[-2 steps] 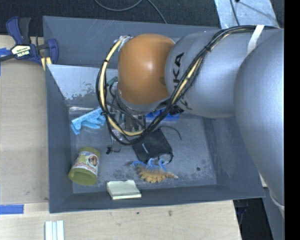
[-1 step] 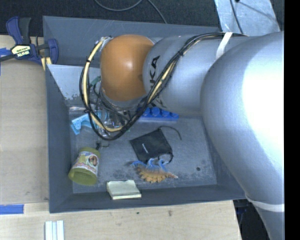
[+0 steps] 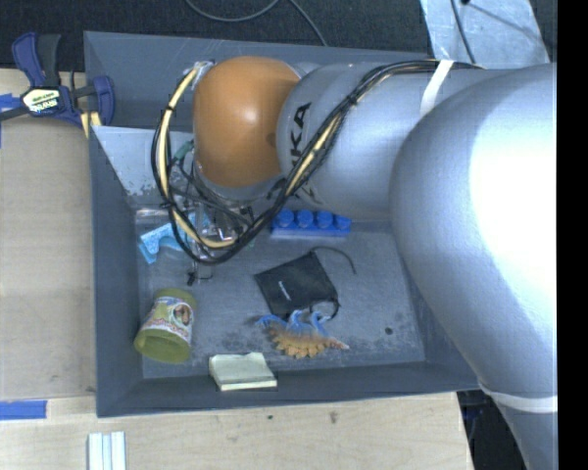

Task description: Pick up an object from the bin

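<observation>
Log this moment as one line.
arm: over bin upper left | nearest: light-blue scrap, blue block | rest: black pouch, can, yellow pad, tan toy | held: cannot tell

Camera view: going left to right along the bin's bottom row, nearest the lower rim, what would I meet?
green cup → yellow pad → tan toy

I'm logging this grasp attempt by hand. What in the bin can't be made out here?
Camera view:
Blue brick: far edge hidden by the arm.
Light blue thing, left side: partly behind cables, kind unclear.
Green cup: label too small to read.
Bin floor at right: covered by the arm.
</observation>
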`<act>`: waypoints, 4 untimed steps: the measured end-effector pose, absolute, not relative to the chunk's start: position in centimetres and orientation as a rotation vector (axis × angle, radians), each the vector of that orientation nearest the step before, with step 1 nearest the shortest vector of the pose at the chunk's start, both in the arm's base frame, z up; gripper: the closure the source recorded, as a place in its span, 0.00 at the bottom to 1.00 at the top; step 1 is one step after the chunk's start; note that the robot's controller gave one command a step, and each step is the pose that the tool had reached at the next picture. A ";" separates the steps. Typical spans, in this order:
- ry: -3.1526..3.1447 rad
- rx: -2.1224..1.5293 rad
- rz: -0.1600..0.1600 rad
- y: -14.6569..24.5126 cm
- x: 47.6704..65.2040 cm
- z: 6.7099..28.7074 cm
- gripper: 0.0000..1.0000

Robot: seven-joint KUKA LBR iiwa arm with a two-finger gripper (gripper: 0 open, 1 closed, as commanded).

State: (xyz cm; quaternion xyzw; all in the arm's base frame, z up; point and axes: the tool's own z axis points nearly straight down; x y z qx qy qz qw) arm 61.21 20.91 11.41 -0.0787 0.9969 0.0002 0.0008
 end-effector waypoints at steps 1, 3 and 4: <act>3.121 -0.252 0.005 24.2 62.7 12.0 0.00; 3.130 -0.053 0.007 23.0 62.9 7.1 1.00; 3.130 -0.052 0.007 23.0 62.9 7.1 1.00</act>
